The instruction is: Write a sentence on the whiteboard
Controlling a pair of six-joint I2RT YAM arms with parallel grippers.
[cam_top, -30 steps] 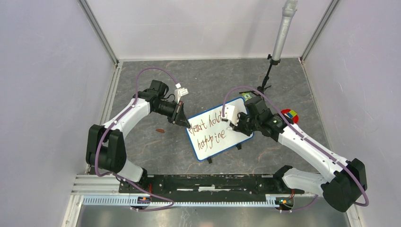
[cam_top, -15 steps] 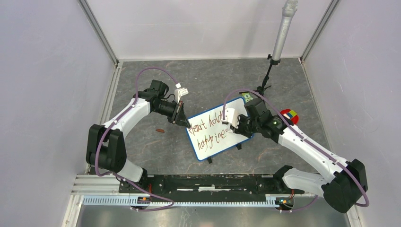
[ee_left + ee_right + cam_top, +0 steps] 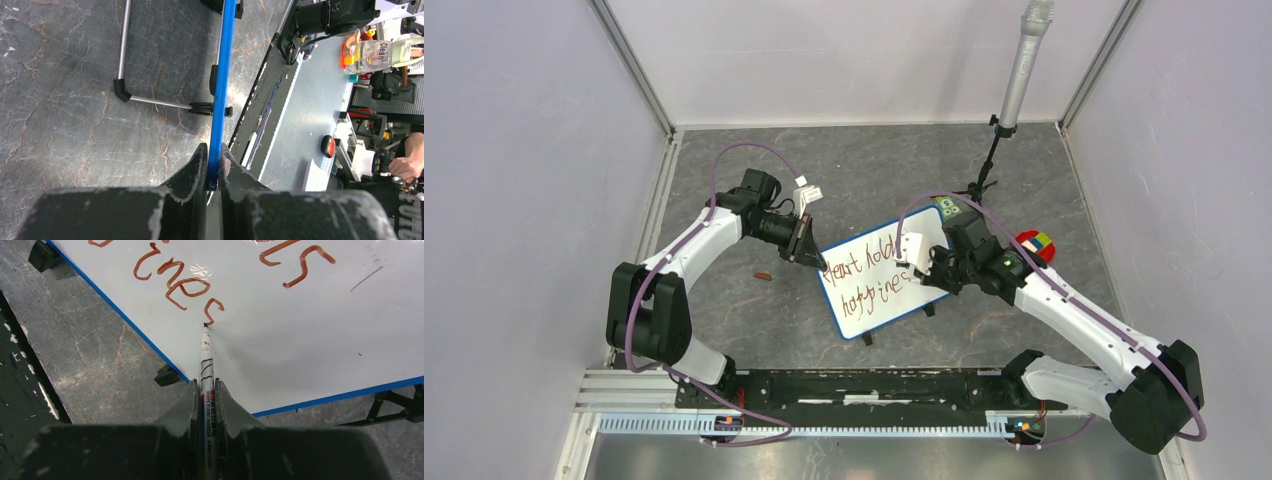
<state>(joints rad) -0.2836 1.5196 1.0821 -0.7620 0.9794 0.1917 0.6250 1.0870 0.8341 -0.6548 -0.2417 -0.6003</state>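
1. The whiteboard (image 3: 886, 285) stood near the middle of the table (image 3: 754, 320), skewed to the table's edges, face tipped up on black feet.
2. The left fingers (image 3: 202, 165) were clenched on the board's blue frame at the corner toward the table's left edge. The wrist view showed the frame's thin edge pinched between them.
3. The right fingers (image 3: 195, 402) were clamped on a white marker (image 3: 206, 365), its barrel jutting out between them over the board's right half.
4. The marker tip touched the board at the lower end of the last letter written.
5. The sentence (image 3: 864, 280) was in reddish-brown, on two lines. The top read roughly "Heart holds", the lower "happines".
6. A microphone stand (image 3: 1021, 70) stood at the far right corner.
7. A small multicoloured block (image 3: 1037, 243) sat just beside the right arm, toward the right edge.
8. A small brown scrap (image 3: 764, 275) lay toward the left edge, apart from the board.
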